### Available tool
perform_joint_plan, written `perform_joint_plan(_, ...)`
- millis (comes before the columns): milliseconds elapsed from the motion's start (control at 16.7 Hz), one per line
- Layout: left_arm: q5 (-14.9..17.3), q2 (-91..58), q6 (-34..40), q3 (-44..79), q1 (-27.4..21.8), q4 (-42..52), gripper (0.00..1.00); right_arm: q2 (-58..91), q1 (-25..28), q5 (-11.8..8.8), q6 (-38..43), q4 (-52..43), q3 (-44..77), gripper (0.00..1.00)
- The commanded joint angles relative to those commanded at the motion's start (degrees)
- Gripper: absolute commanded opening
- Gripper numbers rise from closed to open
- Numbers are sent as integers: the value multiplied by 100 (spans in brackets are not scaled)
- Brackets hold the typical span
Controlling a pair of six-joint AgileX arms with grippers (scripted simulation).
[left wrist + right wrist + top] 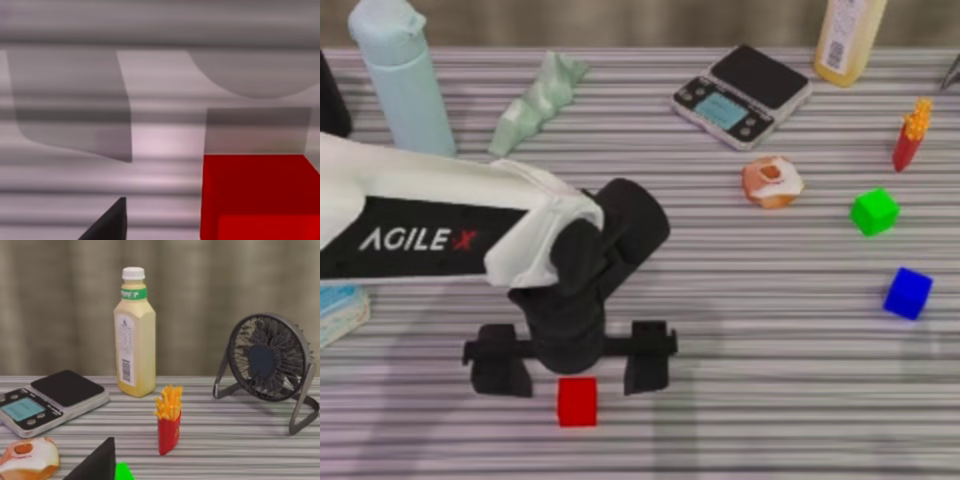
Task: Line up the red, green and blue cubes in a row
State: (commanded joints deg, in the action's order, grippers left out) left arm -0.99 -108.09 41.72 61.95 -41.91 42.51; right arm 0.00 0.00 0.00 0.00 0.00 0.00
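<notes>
No row yet. Left hand (575,362) open, hovering just over red cube (577,401), near-left on table (770,400); green cube (874,211), blue cube (907,293) well apart, right. Right hand: cannot tell.

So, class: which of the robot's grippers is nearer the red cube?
Left. The left gripper hangs over the red cube, fingers open on either side. The right gripper is outside the top view; its wrist camera faces the table's far right.

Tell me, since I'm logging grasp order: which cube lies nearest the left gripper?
The red cube, directly below the left gripper; the green cube and blue cube sit far right.
</notes>
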Motion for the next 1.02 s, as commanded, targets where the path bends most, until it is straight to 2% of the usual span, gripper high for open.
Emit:
perform_joint_plan(360,-3,41,4,78,4,99,100,0,0,0,0,0,0,100)
perform_joint_plan(720,-6,561,48,761,73,1379,100,0,0,0,0,0,0,100)
perform_joint_plan(1020,-4,659,42,860,61,1537,100,0,0,0,0,0,0,100)
